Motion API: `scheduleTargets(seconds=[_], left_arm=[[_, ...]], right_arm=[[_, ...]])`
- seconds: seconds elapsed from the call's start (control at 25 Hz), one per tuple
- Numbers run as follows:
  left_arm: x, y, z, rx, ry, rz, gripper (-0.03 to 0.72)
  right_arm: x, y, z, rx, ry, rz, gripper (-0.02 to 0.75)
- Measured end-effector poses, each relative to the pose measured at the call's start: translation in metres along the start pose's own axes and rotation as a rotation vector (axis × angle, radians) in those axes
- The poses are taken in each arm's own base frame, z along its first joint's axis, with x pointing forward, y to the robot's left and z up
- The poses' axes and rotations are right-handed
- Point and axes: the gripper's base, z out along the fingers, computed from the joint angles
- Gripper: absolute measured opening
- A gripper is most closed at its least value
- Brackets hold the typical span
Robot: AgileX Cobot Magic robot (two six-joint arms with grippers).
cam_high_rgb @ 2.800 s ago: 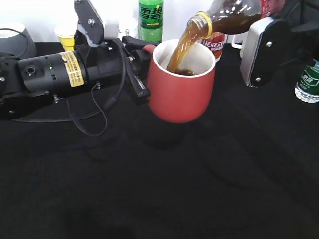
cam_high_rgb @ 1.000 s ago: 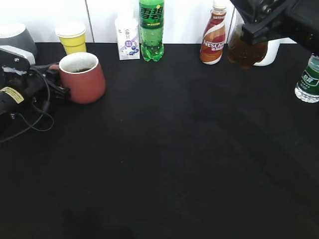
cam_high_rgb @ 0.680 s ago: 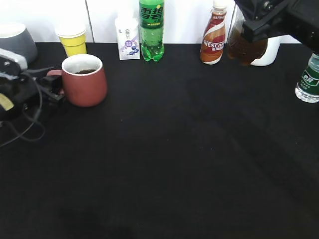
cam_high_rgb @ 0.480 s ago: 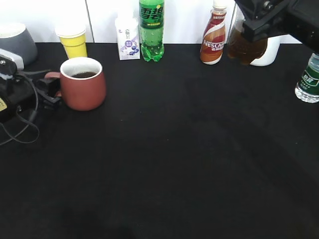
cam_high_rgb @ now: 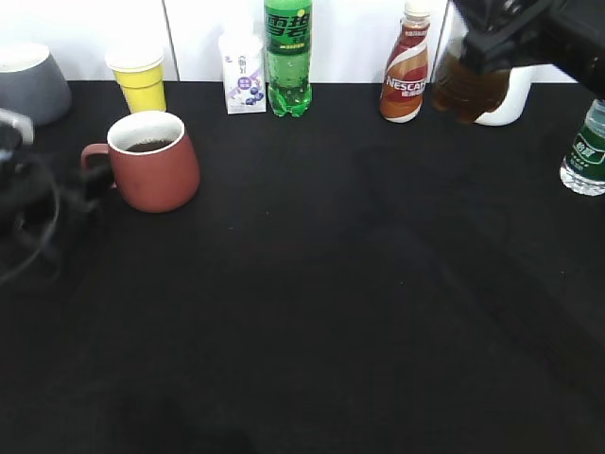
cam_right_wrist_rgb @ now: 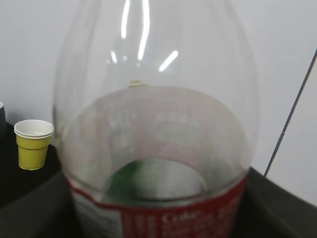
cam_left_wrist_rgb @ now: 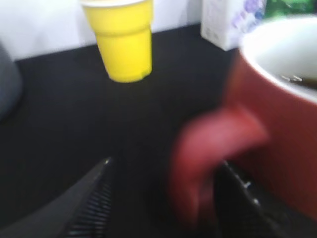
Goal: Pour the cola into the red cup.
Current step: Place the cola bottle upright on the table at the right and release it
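red cup (cam_high_rgb: 153,174): brick-red outside, white inside, dark liquid
cola (cam_high_rgb: 469,87): clear plastic, brown liquid, red label band
paper cup (cam_high_rgb: 139,78): yellow, white rim
soda bottle (cam_high_rgb: 287,57): bright green, white lettering
Nescafe bottle (cam_high_rgb: 404,74): brown and white, red band
carton (cam_high_rgb: 241,72): white, purple print
table (cam_high_rgb: 359,303): black

The left arm (cam_high_rgb: 24,194) is black, blurred, with a thin black cable looping beside it. Its fingers (cam_left_wrist_rgb: 91,201) are dark with ribbed inner pads. The right arm (cam_high_rgb: 558,28) is black too.
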Motion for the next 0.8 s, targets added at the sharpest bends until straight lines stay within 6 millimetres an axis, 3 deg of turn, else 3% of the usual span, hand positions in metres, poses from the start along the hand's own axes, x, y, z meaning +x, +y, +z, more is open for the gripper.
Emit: scheduleTargets(seconds=[0.08,0.16,0.4,0.56,0.68,0.8], left_arm=[[0.001,-0.007,-0.017,0.012,0.029,0.01,0.483],[-0.013,-0.012,-0.039,0.007,-0.021,-0.007,0.485],[-0.081,-0.027,-0.106,-0.006,-0.338,0.056,0.486],[-0.094,-0.029,-0.12,-0.016,-0.41,0.078,0.486],[-0.094,-0.029,-0.12,-0.017,-0.403,0.078,0.486],[-0.092,-0.028,-0.119,-0.022,-0.381,0.074,0.486]], right_arm=[[0.01,-0.001,0.004,0.02,0.035,0.025,0.483],[0.031,-0.001,0.011,0.044,0.097,0.057,0.483],[0.128,-0.001,0.031,0.2,0.214,0.124,0.482],[0.136,-0.001,0.039,0.217,0.195,0.105,0.484],[0.14,-0.002,0.036,0.223,0.309,0.136,0.61],[0.135,-0.001,0.023,0.209,0.376,0.151,0.619]])
